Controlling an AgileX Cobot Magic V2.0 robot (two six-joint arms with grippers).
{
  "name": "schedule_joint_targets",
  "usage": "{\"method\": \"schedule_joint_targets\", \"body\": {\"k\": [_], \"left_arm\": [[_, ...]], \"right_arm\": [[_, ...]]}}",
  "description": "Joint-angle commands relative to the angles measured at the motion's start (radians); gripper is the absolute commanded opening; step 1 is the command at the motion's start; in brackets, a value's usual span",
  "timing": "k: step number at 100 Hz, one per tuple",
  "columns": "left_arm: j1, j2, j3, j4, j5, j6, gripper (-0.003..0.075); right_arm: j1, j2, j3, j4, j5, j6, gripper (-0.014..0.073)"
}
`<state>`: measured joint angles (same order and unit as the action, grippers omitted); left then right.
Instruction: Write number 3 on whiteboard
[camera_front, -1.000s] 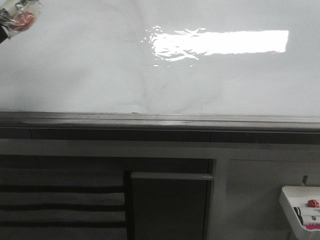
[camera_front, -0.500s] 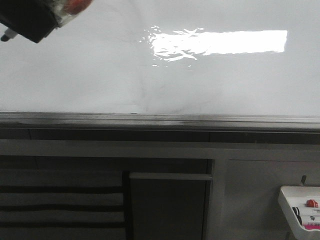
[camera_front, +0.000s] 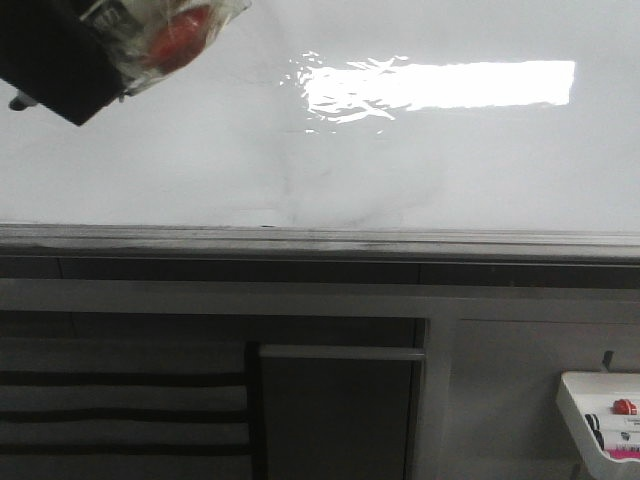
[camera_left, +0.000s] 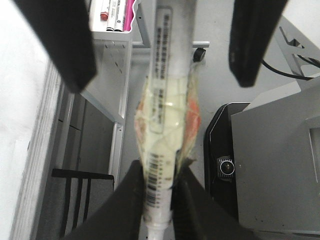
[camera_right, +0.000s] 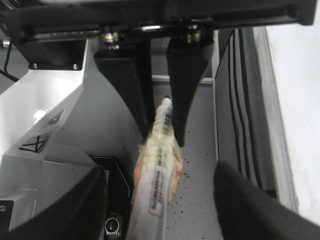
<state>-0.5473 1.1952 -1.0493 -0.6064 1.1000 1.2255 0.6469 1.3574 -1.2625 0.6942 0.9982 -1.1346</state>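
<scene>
Black left gripper (camera_left: 159, 200) pinching tape-wrapped white marker (camera_left: 165, 125) at upper left, glossy white whiteboard (camera_front: 450, 170) spanning behind with bright glare, no number 3 stroke discernible, small white marker tray (camera_front: 600, 415) sitting lower right, right gripper's state impossible to tell.

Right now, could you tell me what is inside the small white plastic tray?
The white tray holds a red-capped marker, a black-tipped one and something pink; the rest is cropped.

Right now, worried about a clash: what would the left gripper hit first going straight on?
Likely the right gripper, open ahead, its fingers flanking the marker the left gripper holds; depth unclear.
</scene>
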Motion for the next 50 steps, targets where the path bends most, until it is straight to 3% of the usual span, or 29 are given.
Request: {"method": "schedule_joint_targets", "body": {"k": [1,50], "left_arm": [[-0.007,-0.024,-0.033,-0.046,-0.029,-0.033,-0.0019],[-0.007,-0.024,-0.033,-0.047,-0.033,-0.052,-0.0019]], "right_arm": [[0.000,-0.025,-0.035,0.018,-0.024,0.037,0.0338],[0.000,-0.023,-0.035,0.001,-0.029,0.073,0.0332]]}}
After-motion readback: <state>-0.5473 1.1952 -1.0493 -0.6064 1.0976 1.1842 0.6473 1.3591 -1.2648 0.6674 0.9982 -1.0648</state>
